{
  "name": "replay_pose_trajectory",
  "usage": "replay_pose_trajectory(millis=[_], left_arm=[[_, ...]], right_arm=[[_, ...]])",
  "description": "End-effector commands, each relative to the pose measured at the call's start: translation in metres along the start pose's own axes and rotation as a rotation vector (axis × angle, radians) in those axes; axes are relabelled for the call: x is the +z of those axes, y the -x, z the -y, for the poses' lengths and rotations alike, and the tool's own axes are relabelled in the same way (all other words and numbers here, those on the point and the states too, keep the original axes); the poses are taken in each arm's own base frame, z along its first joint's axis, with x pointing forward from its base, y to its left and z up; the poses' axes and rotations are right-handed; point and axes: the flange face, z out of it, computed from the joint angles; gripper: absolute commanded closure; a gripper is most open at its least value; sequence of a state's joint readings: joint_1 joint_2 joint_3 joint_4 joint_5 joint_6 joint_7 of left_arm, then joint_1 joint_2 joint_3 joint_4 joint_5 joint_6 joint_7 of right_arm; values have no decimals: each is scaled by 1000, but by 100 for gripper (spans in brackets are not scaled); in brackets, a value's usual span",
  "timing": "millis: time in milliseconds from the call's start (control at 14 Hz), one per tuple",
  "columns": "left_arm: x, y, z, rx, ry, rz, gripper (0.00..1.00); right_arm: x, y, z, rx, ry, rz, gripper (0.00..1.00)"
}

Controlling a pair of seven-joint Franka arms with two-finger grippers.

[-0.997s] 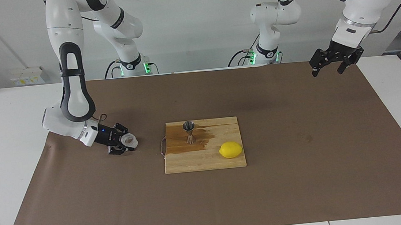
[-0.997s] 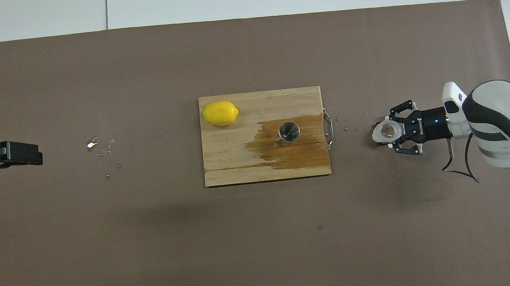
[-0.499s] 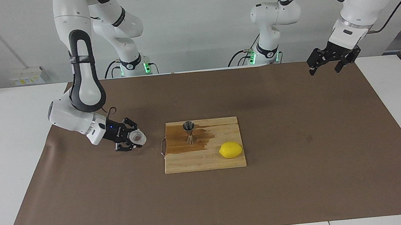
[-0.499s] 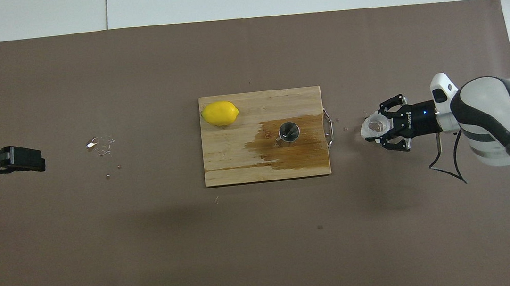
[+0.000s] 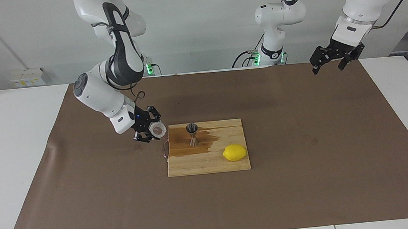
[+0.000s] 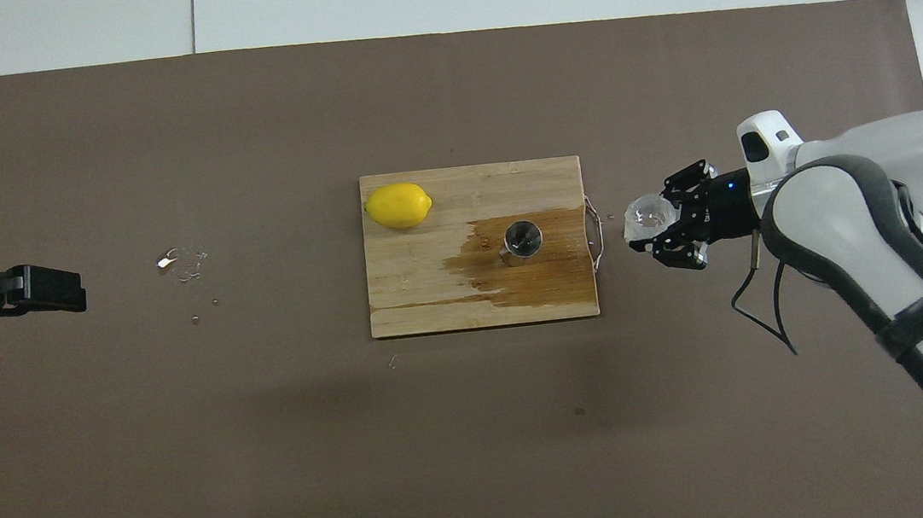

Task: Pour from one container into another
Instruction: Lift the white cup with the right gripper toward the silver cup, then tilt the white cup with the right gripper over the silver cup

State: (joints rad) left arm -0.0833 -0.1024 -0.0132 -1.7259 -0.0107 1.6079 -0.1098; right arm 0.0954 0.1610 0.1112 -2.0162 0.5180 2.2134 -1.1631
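The translucent cup [image 5: 158, 129] is clamped in the right gripper [image 5: 152, 130] and held tipped well above the mat, beside the cutting board's [image 5: 208, 162] handle end. The right arm is bent, its forearm slanting down toward the board. A second ago the cup was held farther out toward the right arm's end. The steel jigger [image 5: 192, 134] stands upright on the board's wet patch, with a lemon [image 5: 234, 152] farther from the robots. The left gripper [image 5: 330, 62] waits, raised over the mat's left side, fingers apart.
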Motion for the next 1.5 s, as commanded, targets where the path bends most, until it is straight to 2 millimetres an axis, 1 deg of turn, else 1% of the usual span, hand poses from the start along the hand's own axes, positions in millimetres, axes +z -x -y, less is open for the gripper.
replay_pose_trajectory(millis=[0,142,214,285,356,427,570,712,855,926,997,1069,1140,1282,1354,1425], left_arm=[[3,10,2,13,-14,17,0],[2,9,0,105,-13,13,0],[1,9,0,101,-13,13,0],[2,11,-1,104,-13,25,0],[2,12,-1,104,-13,30,0],[3,11,5,92,-12,30,0],[2,11,11,81,-11,30,0],[1,9,11,81,-10,18,0],[2,9,6,93,-10,18,0],[2,7,9,84,-10,13,0],[1,5,18,70,-9,8,0],[3,3,31,42,5,13,0],[1,2,19,53,25,4,0],[0,1,13,64,24,1,0],[-7,-1,12,67,32,-2,0],[-7,-6,11,70,29,6,0]], right_arm=[[12,-36,27,-2,77,68,81],[17,-46,37,3,121,132,81],[22,-54,47,-3,135,157,81],[23,-61,52,-5,155,181,81],[19,-65,52,-9,190,210,81],[17,-67,52,-9,215,231,81],[18,-79,65,-19,229,265,81],[13,-83,66,-13,263,301,81],[13,-96,79,-8,274,332,81],[9,-98,79,-10,299,360,81],[7,-97,78,-7,323,384,81],[9,-101,84,-7,333,395,81],[14,-107,94,-23,331,410,81],[9,-108,96,-4,356,451,82],[8,-108,96,-4,363,461,82],[9,-108,97,-7,364,464,82]])
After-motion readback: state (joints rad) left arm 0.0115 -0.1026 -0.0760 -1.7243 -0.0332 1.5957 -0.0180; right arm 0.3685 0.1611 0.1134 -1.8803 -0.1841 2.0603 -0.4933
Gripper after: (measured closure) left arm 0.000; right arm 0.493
